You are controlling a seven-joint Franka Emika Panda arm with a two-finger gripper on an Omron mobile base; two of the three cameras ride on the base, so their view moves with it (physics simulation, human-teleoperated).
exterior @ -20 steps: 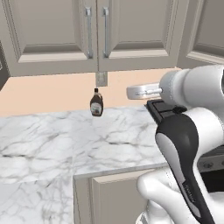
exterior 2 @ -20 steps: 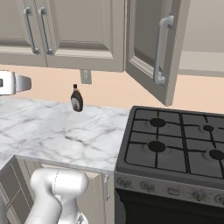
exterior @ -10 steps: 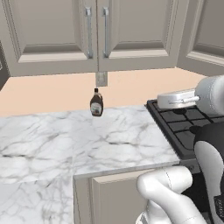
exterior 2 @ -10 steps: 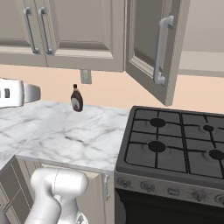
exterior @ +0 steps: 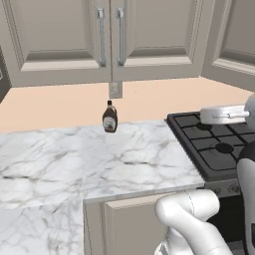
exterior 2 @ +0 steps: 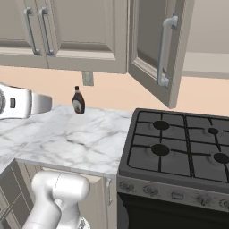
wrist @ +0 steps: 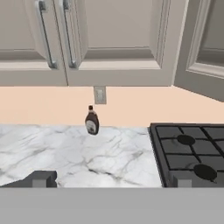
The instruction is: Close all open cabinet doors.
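Three doors listed: two shut, one open.
Shut cabinet doors [exterior: 107,37]: a taupe-grey pair on the wall above the counter, flush with the frame, their silver bar handles side by side at the centre seam; also seen in the hand view [wrist: 83,39].
Open cabinet door [exterior 2: 159,49]: swung outward above the left part of the stove, its outer face and long silver handle [exterior 2: 163,51] facing the right base camera; in the hand view its edge shows at the upper right [wrist: 203,48].
Gripper [wrist: 109,180]: two dark fingertips low in the hand view, well apart, one at the left [wrist: 41,178] and one at the right, nothing between them; released.
Syrup bottle [exterior: 109,117]: small, dark, upright on the marble, close to the wall beneath an outlet [exterior: 115,90].
Counter [exterior 2: 67,138]: white marble with grey veins, left of the stove.
Stove [exterior 2: 179,154]: black, with grated burners and a row of knobs along the front.
Wall: peach, between the cabinets and the counter.
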